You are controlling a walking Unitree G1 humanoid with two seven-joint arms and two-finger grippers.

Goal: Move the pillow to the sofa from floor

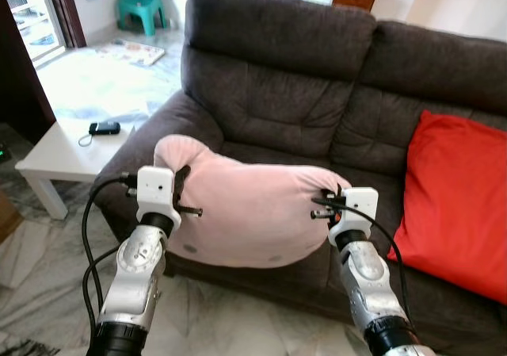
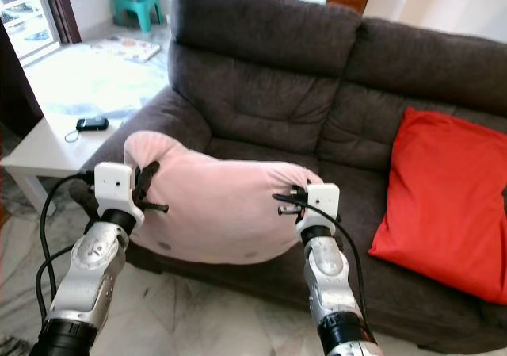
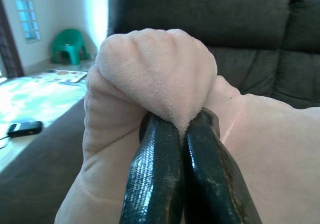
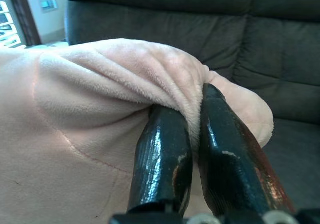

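Note:
A soft pink pillow [image 1: 245,205] hangs in the air between my two arms, just in front of the dark grey sofa [image 1: 293,102] and level with its seat edge. My left gripper [image 1: 181,183] is shut on the pillow's left corner; the left wrist view shows pink plush [image 3: 155,69] pinched between the black fingers [image 3: 155,174]. My right gripper [image 1: 331,199] is shut on the pillow's right edge, with the fabric fold [image 4: 165,84] squeezed between its fingers [image 4: 165,154].
A red cushion [image 1: 459,205] leans on the sofa's right seat. A low white side table [image 1: 67,154] with a black phone [image 1: 104,128] stands left of the sofa arm. A green plastic chair [image 1: 141,3] and a mat [image 1: 131,51] lie further back. Marble floor [image 1: 230,316] below.

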